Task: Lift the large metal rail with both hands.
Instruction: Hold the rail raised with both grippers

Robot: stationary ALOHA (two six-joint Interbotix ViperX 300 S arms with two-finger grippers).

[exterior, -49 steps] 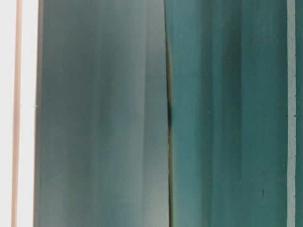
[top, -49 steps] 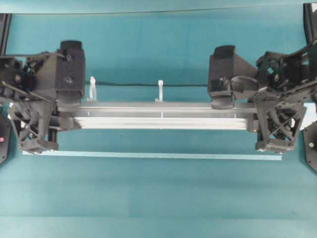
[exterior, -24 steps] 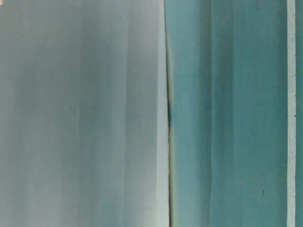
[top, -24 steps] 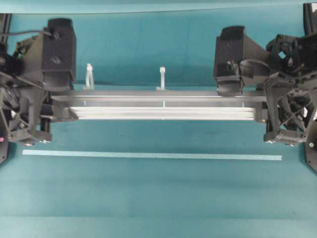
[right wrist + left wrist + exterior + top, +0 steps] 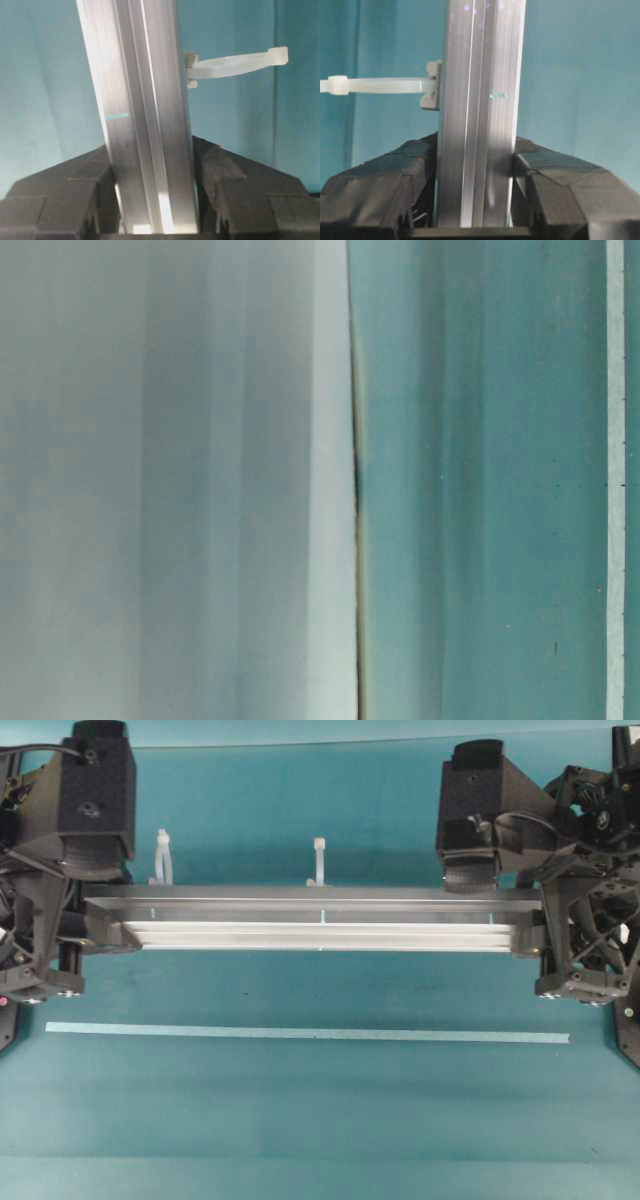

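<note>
Overhead, I see the large metal rail [image 5: 320,923] level above the teal table [image 5: 320,1120], beyond the pale strip [image 5: 307,1034]. Left wrist: left gripper [image 5: 475,200] clamped on it. Right wrist: right gripper [image 5: 152,195] likewise clamped.

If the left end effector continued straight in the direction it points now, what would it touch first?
Probably the teal table surface. The left end effector points down at it, already shut on the large metal rail, and nothing else shows in that line; depth is unclear.
</note>
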